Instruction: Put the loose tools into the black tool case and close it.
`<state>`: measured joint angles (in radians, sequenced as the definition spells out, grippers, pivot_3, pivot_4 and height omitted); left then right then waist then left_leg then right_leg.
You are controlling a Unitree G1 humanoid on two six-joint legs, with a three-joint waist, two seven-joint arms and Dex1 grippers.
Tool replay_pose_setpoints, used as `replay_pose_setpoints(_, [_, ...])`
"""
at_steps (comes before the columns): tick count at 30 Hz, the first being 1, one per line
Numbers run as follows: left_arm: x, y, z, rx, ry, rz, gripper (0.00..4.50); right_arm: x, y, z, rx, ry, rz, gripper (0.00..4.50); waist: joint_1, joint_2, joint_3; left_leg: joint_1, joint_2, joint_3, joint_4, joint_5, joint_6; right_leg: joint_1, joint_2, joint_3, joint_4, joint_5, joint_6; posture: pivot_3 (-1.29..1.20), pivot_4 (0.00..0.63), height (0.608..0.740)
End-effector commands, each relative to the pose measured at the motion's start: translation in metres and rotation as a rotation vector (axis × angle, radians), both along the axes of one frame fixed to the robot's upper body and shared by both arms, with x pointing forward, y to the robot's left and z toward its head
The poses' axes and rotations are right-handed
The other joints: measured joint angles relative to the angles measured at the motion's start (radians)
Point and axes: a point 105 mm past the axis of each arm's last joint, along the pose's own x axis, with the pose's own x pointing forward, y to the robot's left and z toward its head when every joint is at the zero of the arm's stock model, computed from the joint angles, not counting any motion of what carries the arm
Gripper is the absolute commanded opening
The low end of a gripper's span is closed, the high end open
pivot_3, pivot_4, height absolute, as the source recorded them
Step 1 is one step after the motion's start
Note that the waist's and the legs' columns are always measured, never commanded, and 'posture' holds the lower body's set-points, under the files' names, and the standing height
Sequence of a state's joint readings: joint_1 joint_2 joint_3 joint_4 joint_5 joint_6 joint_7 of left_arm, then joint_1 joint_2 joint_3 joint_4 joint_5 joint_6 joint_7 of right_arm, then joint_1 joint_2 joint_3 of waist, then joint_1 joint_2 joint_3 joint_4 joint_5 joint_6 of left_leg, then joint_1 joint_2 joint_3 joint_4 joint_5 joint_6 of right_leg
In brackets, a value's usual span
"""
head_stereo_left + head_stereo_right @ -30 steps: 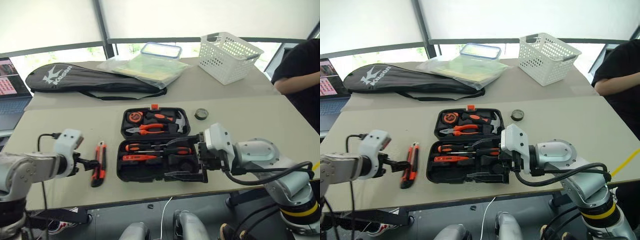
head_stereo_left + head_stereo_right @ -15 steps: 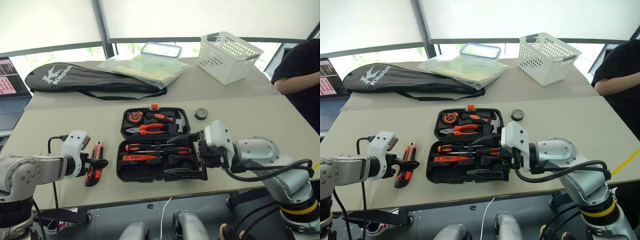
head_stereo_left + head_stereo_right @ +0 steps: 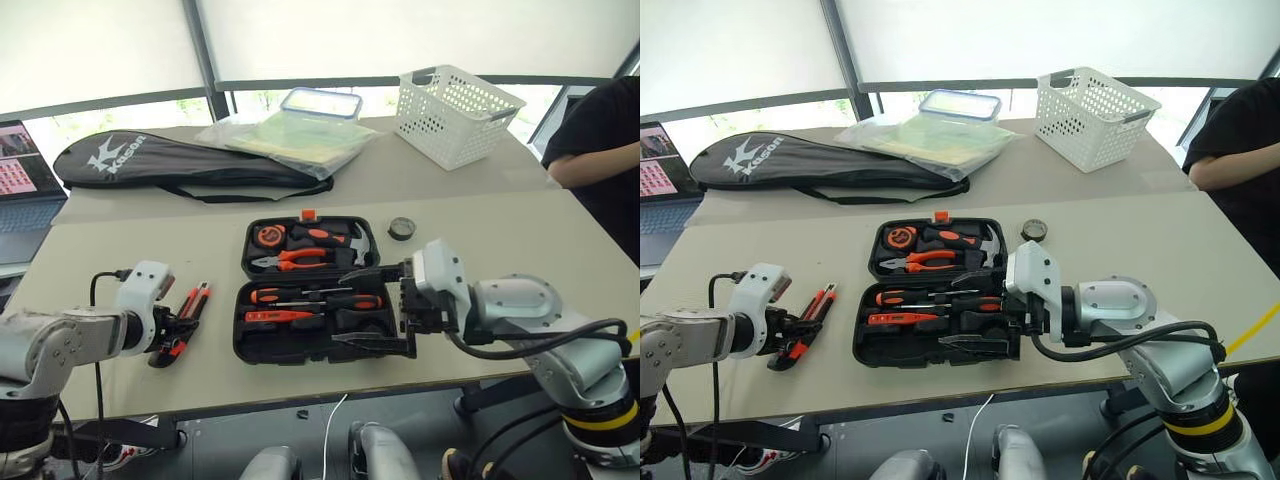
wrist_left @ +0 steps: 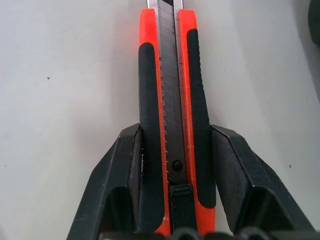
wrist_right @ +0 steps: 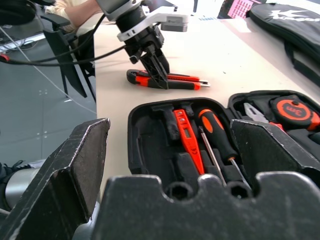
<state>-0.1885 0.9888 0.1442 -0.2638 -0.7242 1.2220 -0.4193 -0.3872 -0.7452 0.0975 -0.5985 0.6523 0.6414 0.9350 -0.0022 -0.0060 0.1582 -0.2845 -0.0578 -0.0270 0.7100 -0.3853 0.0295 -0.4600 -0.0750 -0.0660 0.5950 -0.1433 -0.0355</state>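
The orange-and-black utility knife (image 3: 196, 299) lies slanted on the table, left of the black tool case (image 3: 241, 345). My left gripper (image 3: 172, 336) is shut on its middle. In the left wrist view both fingers (image 4: 120, 190) press the knife's (image 4: 170, 90) sides. The case lies open. Two screwdrivers (image 3: 318, 297) and the slim orange tester (image 5: 187, 137) sit in its front half. A small black tape roll (image 3: 402, 228) rests on the table behind the case's right corner. My right gripper (image 3: 345, 308) stands open over the case's front right edge, holding nothing.
Pliers, hammer and tape measure (image 3: 271, 235) fill the case's rear half. Behind it lie a long black racket bag (image 3: 180, 160), a plastic bag with a container (image 3: 295, 130) and a white basket (image 3: 455, 110). A laptop (image 3: 20, 180) is far left, a person (image 3: 600, 150) far right.
My left gripper sank onto the knife and closed on it. The knife swung from lengthwise to slanted and shifted slightly left. The right arm kept still.
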Motion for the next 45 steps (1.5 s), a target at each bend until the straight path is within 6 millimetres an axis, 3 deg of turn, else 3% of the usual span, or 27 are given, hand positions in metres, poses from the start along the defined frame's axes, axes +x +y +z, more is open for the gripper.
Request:
replay_pose_setpoints(1, [0.015, -0.013, 0.038, 0.042, -0.200, -0.401, 1.58, -0.009, -0.008, 0.007, -0.018, 0.006, 0.026, 4.50, 0.004, -0.001, 0.001, 0.000, 0.000, 0.000, 0.000, 0.000, -0.001, 0.000, 0.000, -0.001, 0.000, 0.000, -0.001, 0.00, 0.150, 0.740])
replay_pose_setpoints(4, [0.011, -0.057, 0.081, 0.010, -0.270, -0.867, 1.58, -0.012, -0.015, 0.002, -0.048, -0.014, 0.015, 4.50, 0.023, -0.005, 0.003, -0.007, 0.001, -0.003, 0.002, 0.001, 0.001, -0.002, 0.001, -0.005, 0.000, -0.001, -0.001, 0.00, 0.150, 0.740])
replay_pose_setpoints(7, [0.021, -0.087, 0.091, 0.041, -0.259, -1.078, 1.58, -0.015, -0.018, -0.005, -0.077, -0.027, 0.024, 4.50, 0.025, -0.006, 0.003, -0.014, -0.001, -0.004, 0.005, 0.002, 0.002, -0.004, 0.000, -0.010, -0.002, 0.001, 0.000, 0.00, 0.150, 0.740])
replay_pose_setpoints(10, [0.015, -0.121, 0.096, -0.026, -0.184, -1.263, 1.58, -0.018, -0.018, -0.009, -0.091, -0.025, 0.037, 4.50, 0.013, -0.006, 0.003, -0.015, -0.002, 0.001, 0.006, 0.002, 0.004, -0.002, -0.003, -0.007, -0.001, 0.002, 0.003, 0.00, 0.150, 0.740])
replay_pose_setpoints(13, [0.009, -0.146, 0.073, 0.036, -0.049, -1.376, 1.58, -0.016, -0.018, -0.011, -0.104, -0.032, 0.029, 4.50, -0.001, -0.007, 0.004, -0.018, 0.000, 0.001, 0.011, 0.000, 0.008, -0.002, -0.002, -0.006, -0.001, 0.003, 0.003, 0.00, 0.150, 0.740])
replay_pose_setpoints(16, [0.011, -0.158, 0.053, 0.093, 0.059, -1.350, 1.58, -0.014, -0.017, -0.014, -0.116, -0.043, 0.014, 4.50, -0.004, -0.008, 0.004, -0.018, 0.001, 0.001, 0.011, -0.001, 0.010, -0.002, -0.001, -0.005, -0.002, 0.003, 0.003, 0.00, 0.150, 0.740])
replay_pose_setpoints(22, [0.007, -0.175, 0.038, 0.065, 0.173, -1.239, 1.58, -0.013, -0.018, -0.017, -0.126, -0.051, -0.010, 4.50, 0.007, -0.009, 0.005, -0.019, 0.001, 0.000, 0.016, -0.004, 0.016, -0.003, 0.001, -0.005, -0.001, 0.003, 0.005, 0.00, 0.150, 0.740])
replay_pose_setpoints(35, [0.000, -0.168, 0.021, 0.080, 0.205, -1.248, 1.58, -0.009, -0.016, -0.024, -0.125, -0.067, -0.027, 4.50, 0.014, -0.009, 0.005, -0.019, 0.000, 0.000, 0.020, -0.005, 0.018, -0.003, -0.001, -0.002, -0.002, 0.005, 0.009, 0.00, 0.150, 0.740])
replay_pose_setpoints(37, [0.000, -0.168, 0.021, 0.075, 0.206, -1.251, 2.56, -0.008, -0.015, -0.025, -0.124, -0.068, -0.030, 4.50, 0.014, -0.009, 0.005, -0.018, 0.000, 0.000, 0.020, -0.005, 0.017, -0.003, -0.001, -0.002, -0.002, 0.005, 0.009, 0.00, 0.150, 0.740])
replay_pose_setpoints(38, [-0.001, -0.168, 0.021, 0.069, 0.208, -1.258, 2.72, -0.008, -0.015, -0.026, -0.124, -0.069, -0.032, 4.50, 0.014, -0.009, 0.005, -0.019, 0.000, 0.000, 0.020, -0.005, 0.017, -0.003, -0.001, -0.002, -0.002, 0.005, 0.009, 0.00, 0.150, 0.740])
replay_pose_setpoints(43, [-0.002, -0.179, 0.039, -0.010, 0.176, -1.261, 4.46, -0.008, -0.015, -0.028, -0.129, -0.071, -0.035, 4.50, 0.019, -0.009, 0.005, -0.019, -0.002, 0.000, 0.020, -0.005, 0.018, -0.003, -0.001, -0.002, -0.002, 0.005, 0.009, 0.00, 0.150, 0.740])
replay_pose_setpoints(45, [0.003, -0.181, 0.048, -0.030, 0.130, -1.248, 4.48, -0.008, -0.015, -0.028, -0.129, -0.071, -0.034, 4.50, 0.023, -0.009, 0.005, -0.019, -0.003, 0.000, 0.021, -0.005, 0.018, -0.003, -0.001, -0.002, -0.002, 0.005, 0.009, 0.00, 0.150, 0.740])
